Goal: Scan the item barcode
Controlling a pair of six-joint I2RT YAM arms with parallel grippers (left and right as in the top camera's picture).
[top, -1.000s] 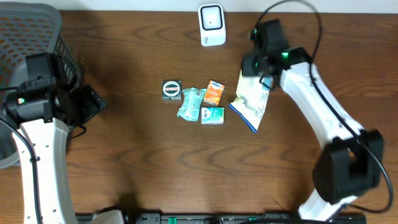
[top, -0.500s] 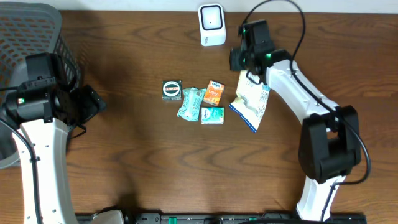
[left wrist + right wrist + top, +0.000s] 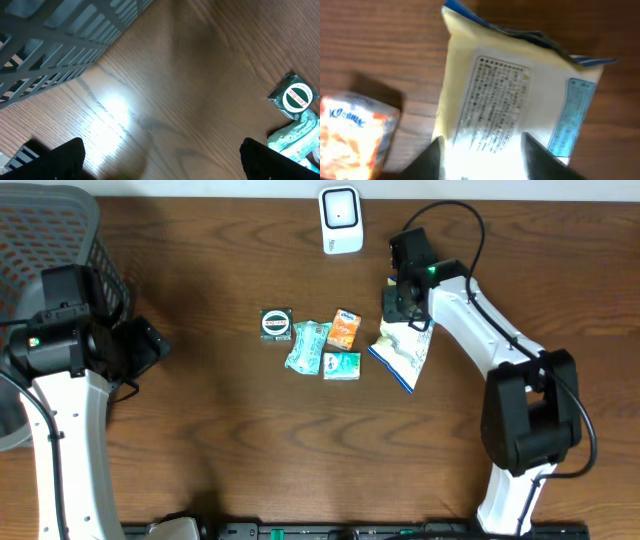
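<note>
R pincer (image 3: pixel 481 157) hangs w/ jaws apart, released, just over pale snack bag (image 3: pixel 495 100) lying flat on wood table (image 3: pixel 380 40) beside orange packet (image 3: pixel 352 135), near white scanner (image 3: pixel 340 220); L pincer (image 3: pixel 165 165) spread wide, empty.

The white, black-jointed left arm (image 3: pixel 60 410) is standing up from the near edge on its own side, and its black two-finger left gripper (image 3: pixel 150 345) is pointing inward with its fingers spread fully wide. The white right arm (image 3: pixel 490 330) is stretching diagonally forward and inward. Its black right gripper (image 3: pixel 403 305) is aiming downward, fingers parted.
</note>
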